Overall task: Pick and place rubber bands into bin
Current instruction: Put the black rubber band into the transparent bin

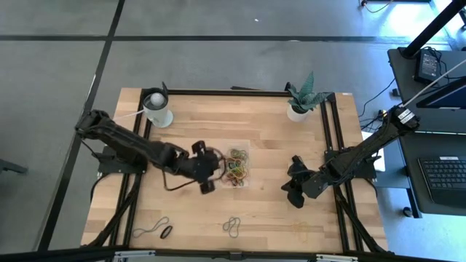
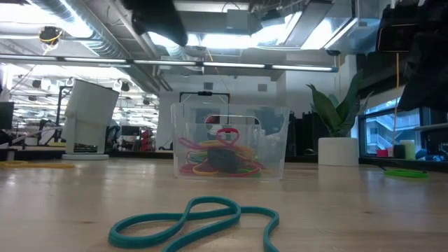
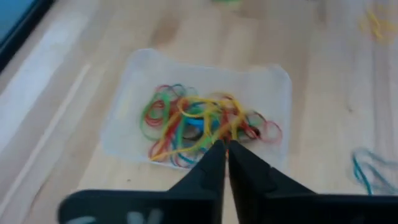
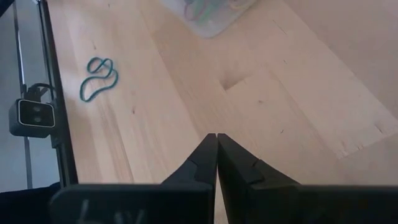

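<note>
Bin [image 1: 238, 167] sits mid-bench [image 1: 269, 211], clear plastic, low walls, and already holds a tangled heap of rubber bands [image 3: 199, 124] in red, yellow, green, blue and orange.

Left gripper [image 1: 209, 169] hangs just beside the bin on the white cup [image 1: 157, 109] side. Its fingers are pressed together in the left wrist view, with nothing visible between them. Right gripper [image 1: 293, 191] waits on the other side of the bin, well apart from it. Its fingers are also pressed together, over bare wood, holding nothing.

Loose bands left on the bench:
- A teal band [image 2: 196, 220] lies near the front edge, apart from the bin and flopped into a figure-eight. It also shows in the right wrist view [image 4: 98, 78].
- A pale loop and a small dark loop [image 1: 166, 231] lie at the front edge, toward the left arm's side of the bin.
- A faint yellow band may lie toward the right front corner, but it is too small to be sure.

Handling judgement: the bands look near weightless, limp and stretchy, lying flat on the wood. They are likely to snag on a finger or cling when let go. A band is best pinched across a single strand, or where the teal loop crosses itself, with the fingertips down close to the bench. The bin looks light too, so a nudge could shift it.
</note>
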